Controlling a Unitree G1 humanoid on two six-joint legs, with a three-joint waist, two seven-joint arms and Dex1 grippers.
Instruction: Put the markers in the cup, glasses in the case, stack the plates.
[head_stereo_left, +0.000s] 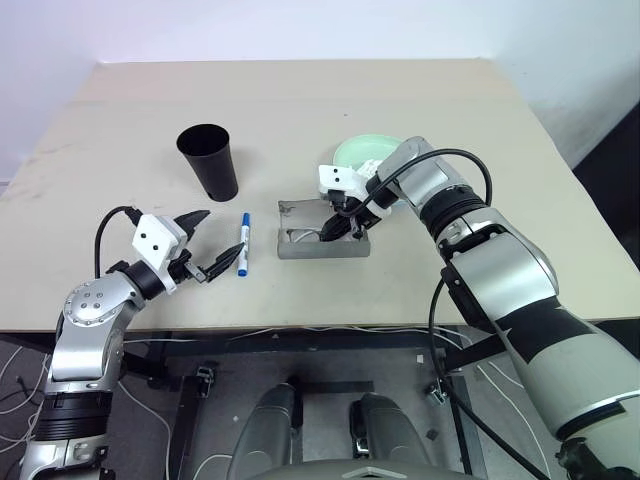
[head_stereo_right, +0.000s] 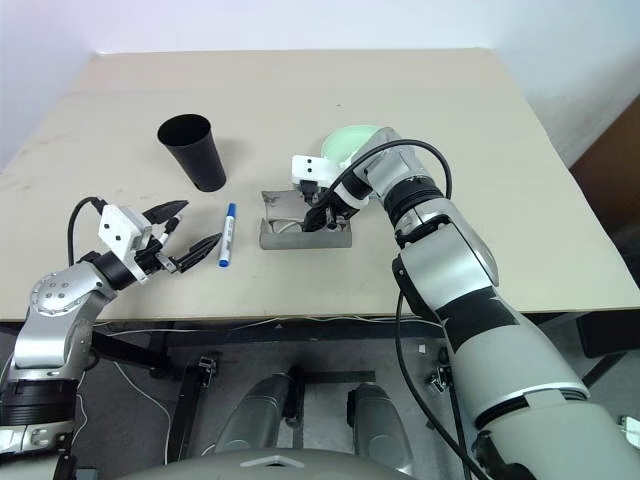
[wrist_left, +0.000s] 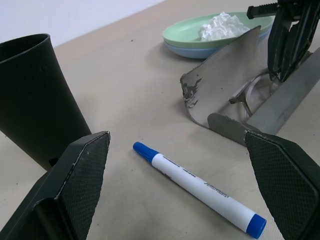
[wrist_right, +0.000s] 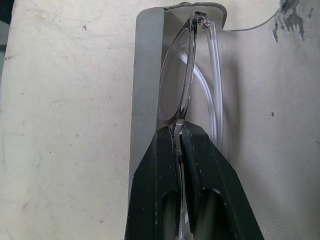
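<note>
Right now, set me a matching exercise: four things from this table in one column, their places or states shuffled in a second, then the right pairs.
Things:
1. marker
2. glasses
3. cup
4. tissue

States:
A. standing upright, holding nothing visible
B. lying flat on the table beside the open left gripper
C. resting on the stacked plates
D. pinched by the right gripper inside the open case

Pairs: 1-B, 2-D, 3-A, 4-C
</note>
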